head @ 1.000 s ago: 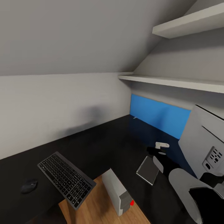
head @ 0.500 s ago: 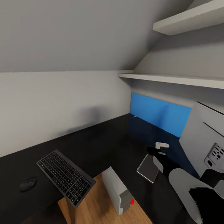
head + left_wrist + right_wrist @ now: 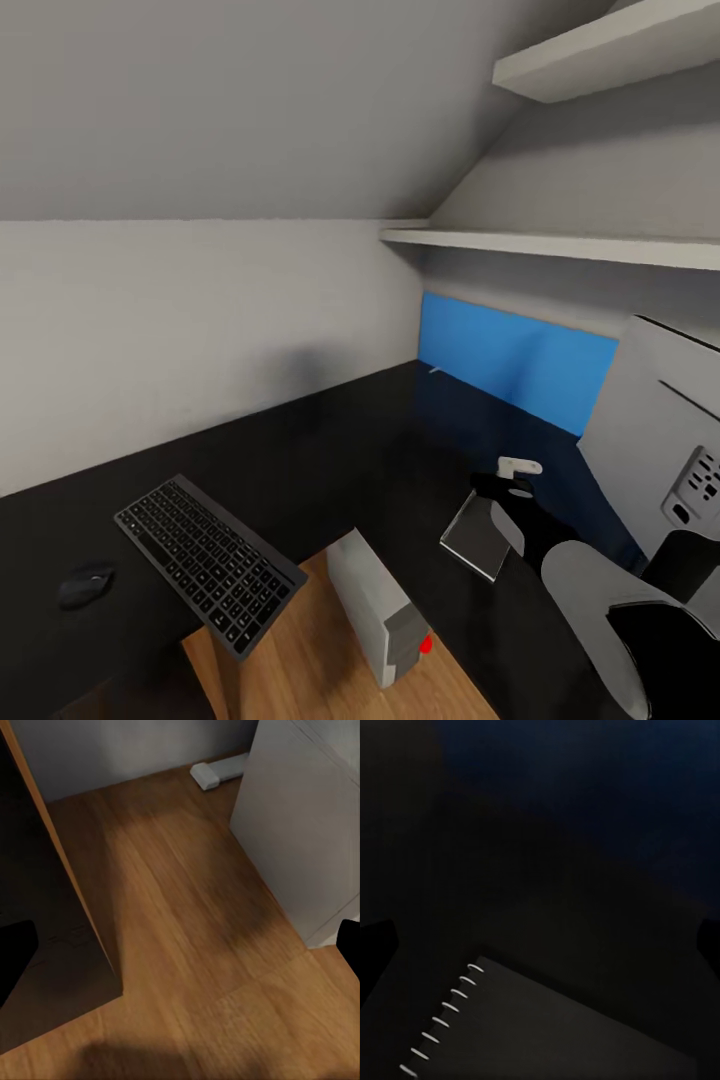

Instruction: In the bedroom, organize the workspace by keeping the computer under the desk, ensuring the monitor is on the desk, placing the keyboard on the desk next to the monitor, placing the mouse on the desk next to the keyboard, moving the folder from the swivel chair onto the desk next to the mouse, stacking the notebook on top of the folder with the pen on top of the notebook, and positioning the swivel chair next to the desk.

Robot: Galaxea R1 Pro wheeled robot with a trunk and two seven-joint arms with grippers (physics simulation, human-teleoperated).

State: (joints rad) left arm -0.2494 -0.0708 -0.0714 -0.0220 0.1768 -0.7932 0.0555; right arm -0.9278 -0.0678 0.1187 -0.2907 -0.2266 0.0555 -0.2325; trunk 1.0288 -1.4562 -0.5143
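notebook [image 3: 478, 541] flat on desk [image 3: 330, 450] below right gripper [image 3: 497, 500], open and empty, presumably for stacking later. left fingers [image 3: 15, 958] spread over floor [image 3: 187, 945] beside computer [image 3: 300, 825]. keyboard [image 3: 208, 561] overhanging desk edge, mouse [image 3: 85, 584] beside.

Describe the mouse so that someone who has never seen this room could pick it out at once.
Start at the glossy black desk that runs along the white wall. Near its front edge lies the dark keyboard, set at a slant and partly overhanging the edge. The mouse sits just beyond the keyboard's far end from the grey computer: a small, rounded dark oval, the only domed thing there, unlike the flat keyboard.
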